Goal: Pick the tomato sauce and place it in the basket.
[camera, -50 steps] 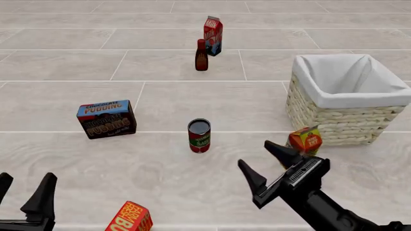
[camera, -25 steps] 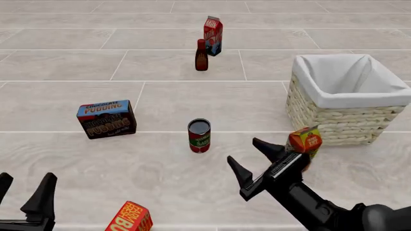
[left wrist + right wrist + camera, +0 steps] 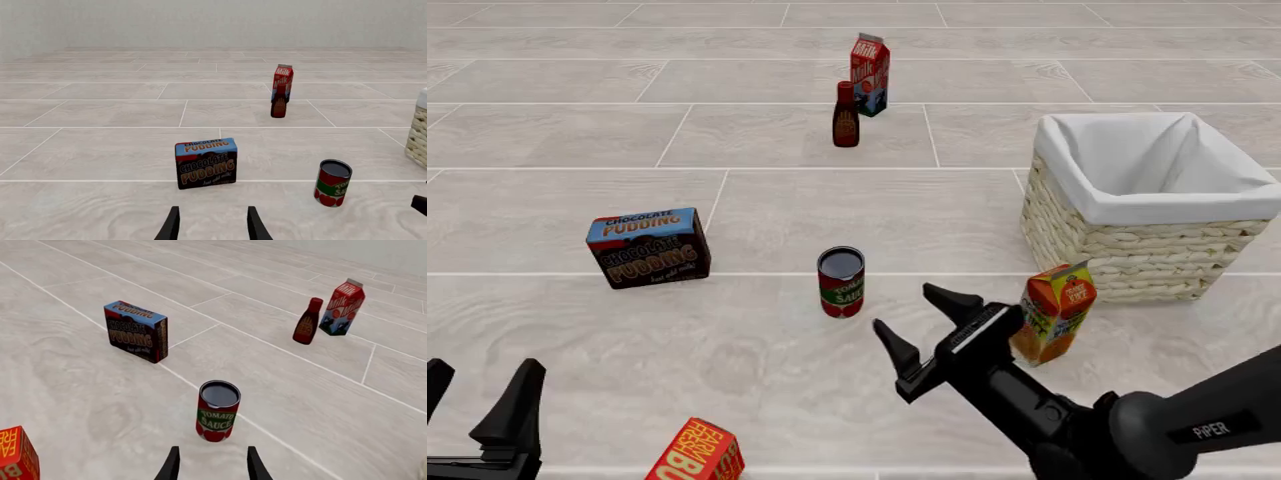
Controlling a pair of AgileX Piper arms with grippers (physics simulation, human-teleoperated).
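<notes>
My right gripper [image 3: 926,328] is open, near the upright tomato sauce [image 3: 841,282]; my left gripper [image 3: 478,400] is open too.

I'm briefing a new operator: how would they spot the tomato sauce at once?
Start at the wicker basket on the right of the front view and look left past the orange carton. The tomato sauce stands upright alone mid-floor. It is the only tin can: red label, green band, dark metal top.
</notes>
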